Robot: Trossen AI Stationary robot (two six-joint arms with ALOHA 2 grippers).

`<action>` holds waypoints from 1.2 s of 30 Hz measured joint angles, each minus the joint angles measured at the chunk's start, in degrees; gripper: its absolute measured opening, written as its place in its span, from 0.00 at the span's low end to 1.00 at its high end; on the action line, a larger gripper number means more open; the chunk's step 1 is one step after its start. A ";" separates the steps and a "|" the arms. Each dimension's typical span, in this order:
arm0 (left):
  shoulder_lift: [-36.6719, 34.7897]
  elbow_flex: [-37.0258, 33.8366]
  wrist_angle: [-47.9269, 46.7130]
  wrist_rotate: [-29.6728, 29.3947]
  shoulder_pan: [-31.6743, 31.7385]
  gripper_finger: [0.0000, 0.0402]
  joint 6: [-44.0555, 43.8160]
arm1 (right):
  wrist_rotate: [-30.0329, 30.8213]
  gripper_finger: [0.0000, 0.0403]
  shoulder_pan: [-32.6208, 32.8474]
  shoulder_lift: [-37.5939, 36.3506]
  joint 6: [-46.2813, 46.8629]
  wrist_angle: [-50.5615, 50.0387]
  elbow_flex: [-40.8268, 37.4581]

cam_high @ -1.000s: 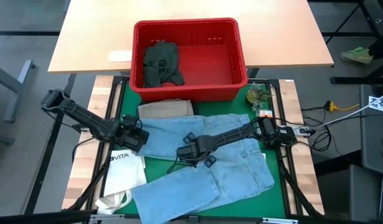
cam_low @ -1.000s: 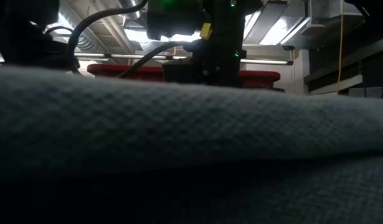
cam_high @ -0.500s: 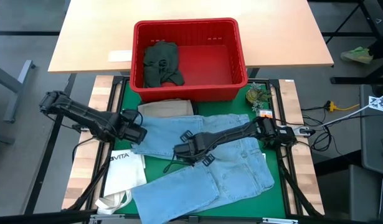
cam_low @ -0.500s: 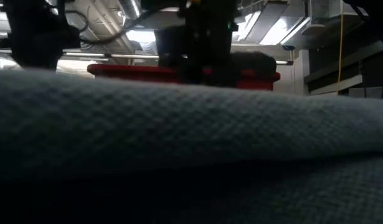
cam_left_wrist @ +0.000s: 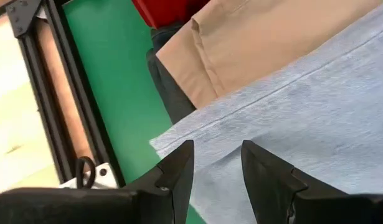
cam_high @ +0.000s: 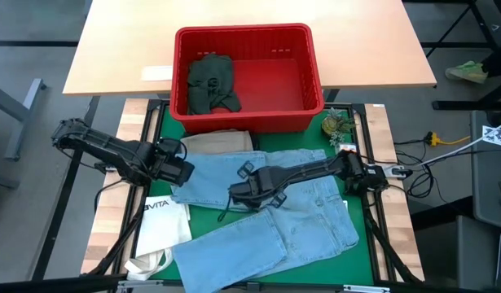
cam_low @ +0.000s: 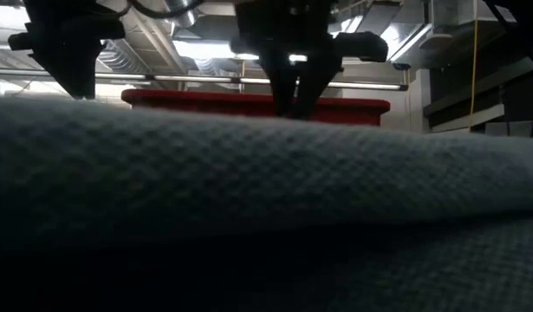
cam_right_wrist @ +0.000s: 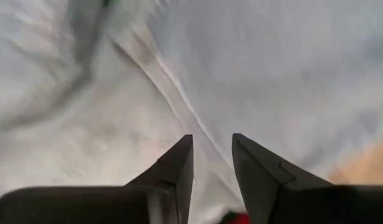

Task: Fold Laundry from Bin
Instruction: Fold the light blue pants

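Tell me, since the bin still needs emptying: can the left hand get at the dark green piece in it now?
Probably yes: the dark green piece lies uncovered in the bin, and the left hand hovers open nearby.

The bin [cam_high: 315, 81] is bright red with slotted walls. In it lies a dark green garment [cam_high: 211, 83]. Pale blue jeans [cam_high: 307, 228] cover a green mat [cam_high: 164, 122]; tan trousers [cam_high: 217, 142] sit beside them. The tote bag [cam_high: 164, 228] is white with dark lettering, and the far tabletop [cam_high: 120, 49] is light wood.
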 joint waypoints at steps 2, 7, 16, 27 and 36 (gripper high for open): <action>0.00 0.00 0.93 0.00 -0.09 0.32 0.01 | 2.95 0.28 -0.64 -0.60 0.17 -0.57 -0.02; 0.03 -0.06 4.94 0.07 -0.09 0.32 0.01 | 5.79 0.28 -3.64 -1.53 1.61 5.89 -0.04; 4.60 -0.07 6.27 -0.22 -0.15 0.32 0.41 | 2.42 0.28 -9.66 -1.47 3.44 12.88 -7.61; 15.45 -0.12 -1.75 -2.18 5.11 0.32 1.59 | 1.06 0.28 -13.09 -1.42 3.75 19.11 -17.33; 20.37 -0.11 -2.13 -6.49 12.91 0.32 11.79 | 0.22 0.28 -13.13 -1.42 3.55 18.94 -17.76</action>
